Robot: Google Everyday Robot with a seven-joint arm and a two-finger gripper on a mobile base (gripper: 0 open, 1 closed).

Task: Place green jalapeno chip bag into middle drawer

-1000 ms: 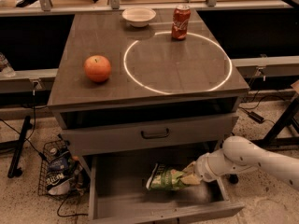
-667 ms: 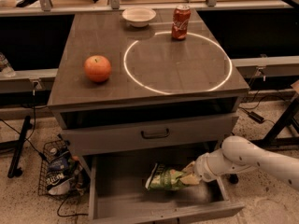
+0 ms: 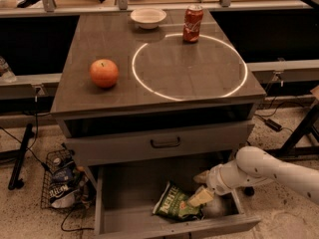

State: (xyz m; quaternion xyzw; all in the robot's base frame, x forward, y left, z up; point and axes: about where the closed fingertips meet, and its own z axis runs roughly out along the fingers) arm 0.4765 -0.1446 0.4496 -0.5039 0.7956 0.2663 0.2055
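Note:
The green jalapeno chip bag [image 3: 174, 204] lies on the floor of the open middle drawer [image 3: 122, 198], right of centre and near the front wall. My gripper [image 3: 199, 187] is inside the drawer at the bag's right end. Its fingers are spread apart, one above and behind the bag, and the lower fingertip [image 3: 200, 198] is at the bag's right edge. The jaws are open and do not clamp the bag. My white arm [image 3: 259, 171] reaches in from the right over the drawer's side wall.
A closed drawer front with a dark loop handle [image 3: 165, 143] sits just above the open drawer. On the tabletop are a red-orange apple [image 3: 104, 72], a white bowl [image 3: 148, 17] and a red can [image 3: 193, 17]. A wire basket [image 3: 62, 180] and cables stand on the floor at left.
The bag has gone from being held up in the gripper to lying lower and flatter on the drawer floor. The fingers have opened.

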